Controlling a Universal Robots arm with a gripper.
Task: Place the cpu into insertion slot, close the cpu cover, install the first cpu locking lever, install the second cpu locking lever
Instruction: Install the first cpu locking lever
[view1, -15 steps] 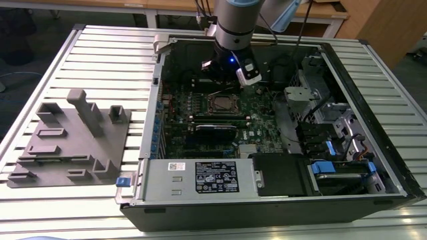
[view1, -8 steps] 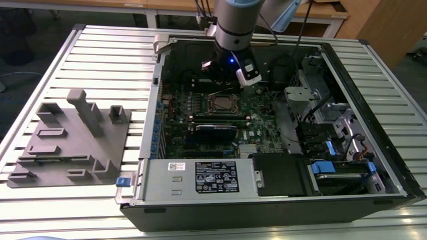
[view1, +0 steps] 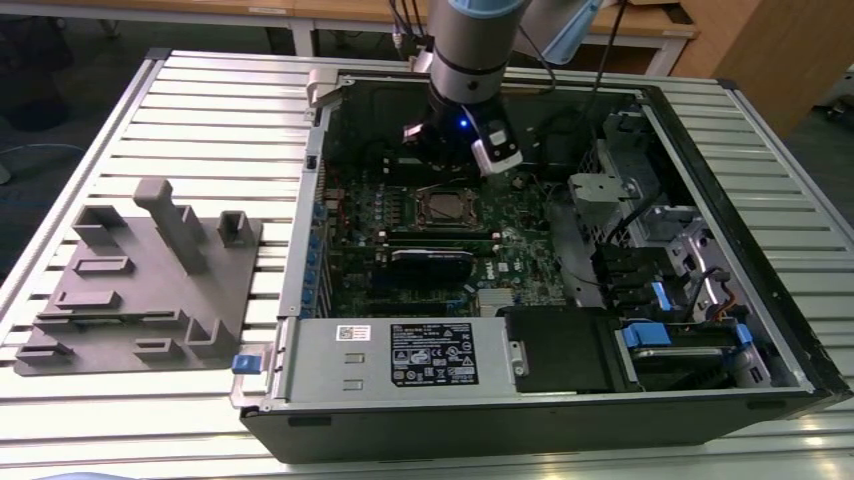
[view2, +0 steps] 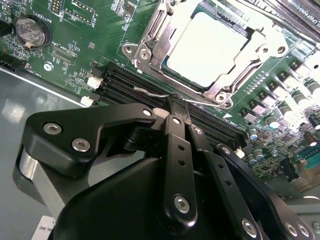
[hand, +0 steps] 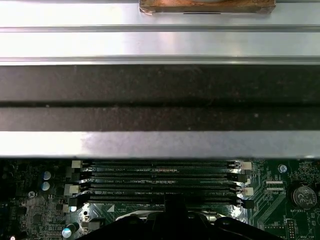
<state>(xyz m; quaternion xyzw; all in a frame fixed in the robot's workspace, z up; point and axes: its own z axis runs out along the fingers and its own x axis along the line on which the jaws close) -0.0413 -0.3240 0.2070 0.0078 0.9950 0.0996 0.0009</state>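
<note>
Cpu (view2: 207, 47) is seated in the insertion slot (view1: 447, 207), its silver top showing through the cpu cover (view2: 154, 31), which lies flat over it. The slot sits mid-motherboard (view2: 75, 55) inside the open computer case (view1: 534, 435). A thin wire locking lever (view2: 150, 91) runs along the socket edge by the memory slots (hand: 160, 182). Gripper (view2: 177, 106) is right at this wire, jaws drawn together with almost no gap. Cannot tell whether they pinch the wire.
</note>
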